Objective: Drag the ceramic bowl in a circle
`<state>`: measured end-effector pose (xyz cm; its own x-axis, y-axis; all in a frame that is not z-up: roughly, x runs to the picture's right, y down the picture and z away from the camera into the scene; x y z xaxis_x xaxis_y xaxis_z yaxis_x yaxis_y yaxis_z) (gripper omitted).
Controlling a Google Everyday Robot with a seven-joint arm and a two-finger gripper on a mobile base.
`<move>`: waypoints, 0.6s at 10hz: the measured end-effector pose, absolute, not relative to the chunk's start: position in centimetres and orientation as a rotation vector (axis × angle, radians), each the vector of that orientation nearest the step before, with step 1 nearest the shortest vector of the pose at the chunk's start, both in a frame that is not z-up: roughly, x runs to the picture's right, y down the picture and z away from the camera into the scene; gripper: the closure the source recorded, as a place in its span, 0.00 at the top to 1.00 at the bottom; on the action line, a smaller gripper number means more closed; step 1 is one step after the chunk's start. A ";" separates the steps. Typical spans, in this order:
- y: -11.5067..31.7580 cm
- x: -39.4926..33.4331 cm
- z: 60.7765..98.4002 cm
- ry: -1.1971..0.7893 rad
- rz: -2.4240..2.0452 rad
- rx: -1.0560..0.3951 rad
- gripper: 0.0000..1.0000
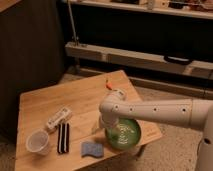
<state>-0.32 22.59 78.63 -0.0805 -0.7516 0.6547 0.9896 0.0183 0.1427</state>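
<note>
The ceramic bowl [125, 134] is a round, shallow, glossy green dish. It sits near the front right corner of the wooden table [80, 100]. My gripper [108, 124] comes down from the white arm [155, 111], which reaches in from the right. The gripper is at the bowl's left rim, over its near-left part. The wrist hides where it touches the bowl.
A translucent plastic cup [38, 141] stands at the front left. Beside it lie a black striped bar [63, 137] and a white packet [59, 119]. A blue sponge [92, 149] lies just left of the bowl. A small orange item [107, 84] lies at the table's far edge. The front right table edge is close to the bowl.
</note>
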 end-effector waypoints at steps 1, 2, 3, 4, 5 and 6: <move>22.6 -0.5 78.7 -0.680 -1.522 -0.458 0.56; 22.6 -0.3 78.6 -0.680 -1.515 -0.464 0.45; 22.6 -0.3 78.6 -0.679 -1.512 -0.468 0.37; 22.7 -0.3 78.5 -0.672 -1.509 -0.485 0.24; 22.8 -0.1 78.7 -0.665 -1.499 -0.503 0.14; 22.8 0.2 78.8 -0.656 -1.488 -0.522 0.06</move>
<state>0.16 22.79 78.84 -0.0308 -0.7295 0.6833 0.9965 0.0309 0.0778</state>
